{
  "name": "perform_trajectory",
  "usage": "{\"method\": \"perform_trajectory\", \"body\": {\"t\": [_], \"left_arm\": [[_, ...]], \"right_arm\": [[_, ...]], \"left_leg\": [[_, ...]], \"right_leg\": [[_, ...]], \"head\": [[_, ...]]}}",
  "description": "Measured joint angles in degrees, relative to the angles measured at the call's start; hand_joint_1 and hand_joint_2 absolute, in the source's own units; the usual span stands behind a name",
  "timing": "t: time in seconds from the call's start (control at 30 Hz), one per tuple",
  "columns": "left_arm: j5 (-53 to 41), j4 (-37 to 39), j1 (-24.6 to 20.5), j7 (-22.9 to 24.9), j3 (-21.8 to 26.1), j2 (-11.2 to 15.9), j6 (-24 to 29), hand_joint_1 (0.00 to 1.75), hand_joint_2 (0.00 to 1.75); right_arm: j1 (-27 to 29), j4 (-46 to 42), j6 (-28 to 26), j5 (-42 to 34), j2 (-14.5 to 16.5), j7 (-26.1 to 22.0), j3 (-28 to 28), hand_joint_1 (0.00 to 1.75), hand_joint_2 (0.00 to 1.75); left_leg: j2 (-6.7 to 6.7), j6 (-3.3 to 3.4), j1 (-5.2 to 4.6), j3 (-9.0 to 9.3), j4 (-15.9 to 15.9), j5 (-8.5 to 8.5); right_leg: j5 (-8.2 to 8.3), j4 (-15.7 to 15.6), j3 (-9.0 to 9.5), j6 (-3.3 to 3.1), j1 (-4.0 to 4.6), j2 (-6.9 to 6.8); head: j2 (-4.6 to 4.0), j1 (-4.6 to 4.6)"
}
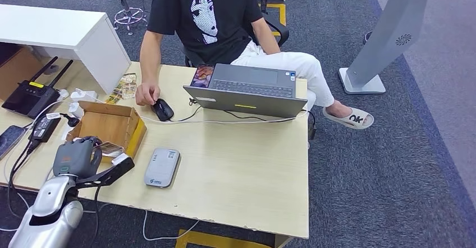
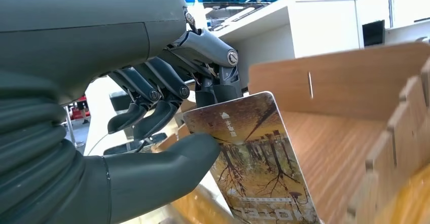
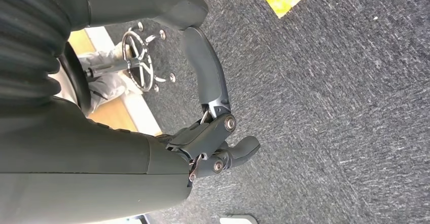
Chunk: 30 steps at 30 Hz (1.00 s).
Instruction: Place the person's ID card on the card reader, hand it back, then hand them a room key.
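My left hand (image 1: 78, 155) hovers over the near end of an open cardboard box (image 1: 112, 124) at the table's left. It pinches a room key card (image 2: 253, 168) with a tree picture between thumb and fingers; the card (image 1: 110, 148) pokes out toward the box. The grey card reader (image 1: 162, 168) lies flat just to the right of the box, with nothing on it. Across the table sits a person (image 1: 207, 12), one hand (image 1: 146, 93) resting by a black mouse (image 1: 163, 109). My right hand (image 3: 213, 133) hangs over the carpet, holding nothing.
An open laptop (image 1: 247, 88) stands at the far side, its cable trailing across the table. A router (image 1: 31, 96), power adapter (image 1: 45, 125) and phone (image 1: 8, 138) crowd the left edge. Several picture cards (image 1: 123, 86) lie behind the box. The box wall (image 2: 345, 82) rises behind the card.
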Motion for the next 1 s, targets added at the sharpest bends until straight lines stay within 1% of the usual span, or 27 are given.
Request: {"method": "perform_trajectory", "body": {"t": [0.33,0.6,0.77,0.83,0.9,1.0], "left_arm": [[1.86,-1.59,-3.8,1.14,1.32,0.81,0.37,1.75,1.75],[1.43,-3.05,-10.82,2.58,2.38,3.03,-1.1,1.75,1.75],[0.62,-3.34,-13.0,3.67,2.4,3.74,-1.31,1.75,1.75],[0.57,-3.36,-13.96,3.94,2.4,3.99,-1.43,1.7,1.75],[0.57,-3.36,-14.52,3.98,2.4,4.1,-1.43,1.7,1.75],[1.06,-3.38,-14.69,3.87,2.39,3.94,-0.89,1.75,1.75]], "right_arm": [[0.0,0.0,-0.03,0.45,-0.23,-0.42,0.11,0.0,1.75],[-0.1,0.01,-0.06,1.11,-0.65,-0.72,0.73,0.0,1.75],[-0.15,0.04,0.03,1.21,-0.77,-0.51,0.91,0.0,1.75],[-0.2,0.07,0.12,1.21,-0.77,-0.64,0.93,0.0,1.75],[-0.24,0.08,0.17,1.21,-0.79,-0.82,0.93,0.0,1.75],[-0.24,0.09,0.22,1.2,-0.85,-0.85,0.93,0.0,1.75]], "left_leg": [[-0.01,-0.01,0.01,0.01,0.01,0.01],[-0.02,-0.03,0.01,0.01,0.01,0.06],[-0.02,-0.03,0.01,0.01,0.01,0.06],[-0.02,-0.03,0.0,0.01,0.01,0.06],[-0.01,-0.03,0.0,0.01,0.01,0.06],[0.0,-0.03,0.0,0.01,0.01,0.06]], "right_leg": [[0.01,0.01,0.01,-0.01,0.0,-0.01],[0.05,0.02,0.03,-0.02,0.01,-0.02],[0.05,0.02,0.01,-0.02,0.0,-0.01],[0.05,0.02,0.01,-0.02,0.0,-0.01],[0.05,0.02,0.01,-0.02,0.0,0.0],[0.05,0.02,0.01,-0.02,0.0,0.01]], "head": [[0.0,0.0],[0.0,0.01],[0.0,0.0],[0.0,-0.01],[0.0,0.0],[0.0,0.0]]}}
